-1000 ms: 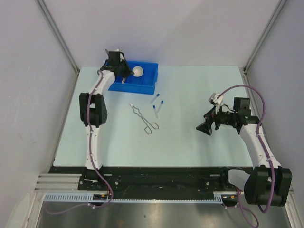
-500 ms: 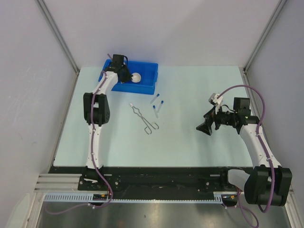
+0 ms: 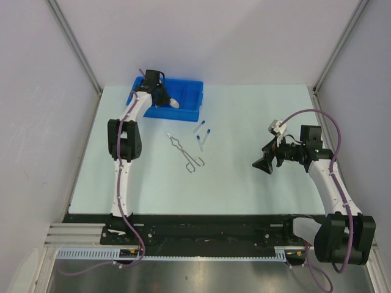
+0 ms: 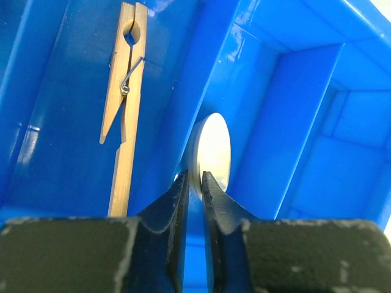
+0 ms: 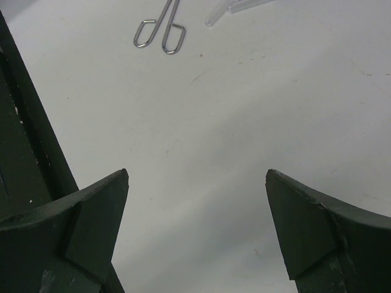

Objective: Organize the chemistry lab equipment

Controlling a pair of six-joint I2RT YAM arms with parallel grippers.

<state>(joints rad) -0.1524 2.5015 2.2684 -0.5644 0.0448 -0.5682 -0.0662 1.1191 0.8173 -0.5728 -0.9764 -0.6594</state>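
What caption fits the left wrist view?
Left gripper flanks rim of upright white dish in blue bin; wooden clothespin in next compartment.

Blue bin (image 4: 67,159): glossy moulded plastic. Peg-like tool (image 4: 125,104): bare matt wood; spring (image 4: 126,85): metal wire. White dish (image 4: 212,149): smooth, slight sheen. Tongs (image 3: 184,151): bright metal wire. Desk (image 5: 244,122): matt.

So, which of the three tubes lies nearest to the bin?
The rearmost tube, just off the bin's near right corner; the other two lie farther from it.
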